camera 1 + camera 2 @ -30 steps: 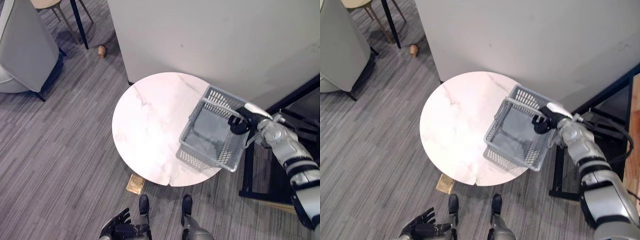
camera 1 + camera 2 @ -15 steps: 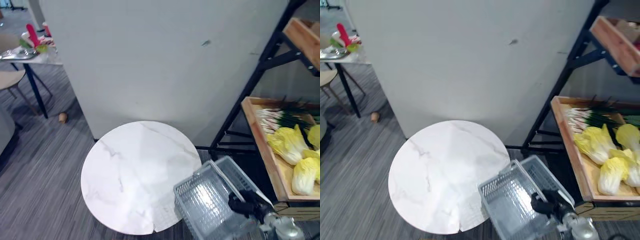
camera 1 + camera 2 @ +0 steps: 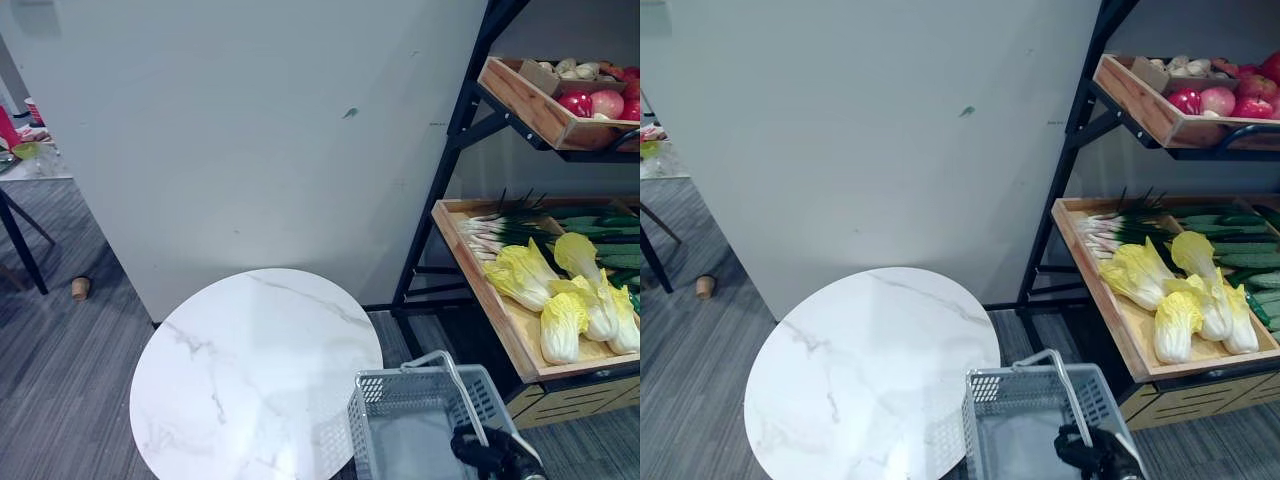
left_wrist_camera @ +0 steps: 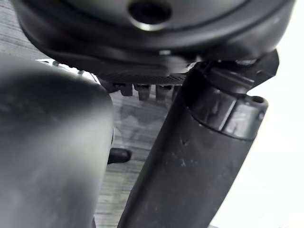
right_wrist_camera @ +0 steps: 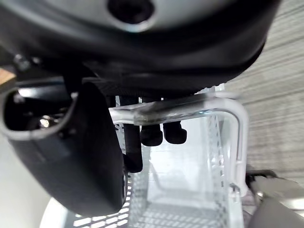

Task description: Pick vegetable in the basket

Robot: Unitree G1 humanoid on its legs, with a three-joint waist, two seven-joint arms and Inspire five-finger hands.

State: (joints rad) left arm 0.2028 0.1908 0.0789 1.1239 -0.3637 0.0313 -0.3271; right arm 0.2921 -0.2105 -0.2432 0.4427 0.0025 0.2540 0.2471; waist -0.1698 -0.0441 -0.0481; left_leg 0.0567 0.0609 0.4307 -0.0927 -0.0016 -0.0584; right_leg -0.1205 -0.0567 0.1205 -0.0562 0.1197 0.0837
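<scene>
Vegetables lie in a wooden tray (image 3: 483,285) on the black shelf (image 3: 441,195) at the right of the frame. Pale cabbages (image 3: 562,325) are toward the tray's near end, with spring onions (image 3: 490,232) and cucumbers (image 3: 600,225) behind them. A second tray (image 3: 525,98) at upper right holds red apples (image 3: 590,102) and some pale produce too small to tell.

The grey mesh basket (image 3: 400,395) is at the lower right, below the lower tray and well apart from the cabbages. Its left end overlaps the right edge of the round white marble desk (image 3: 250,380); whether it rests there or hangs clear cannot be told. Its handle (image 3: 452,372) stands raised.

The right robot hand (image 3: 488,455) is at the bottom edge, at the basket's right side. In the right wrist view its fingers (image 5: 152,133) are curled over the handle bar, holding it.

The left robot hand (image 4: 194,161) shows in the left wrist view above grey floor; whether it is wide or closed cannot be told.

A small cup (image 3: 80,288) lies on the floor at mid left.
</scene>
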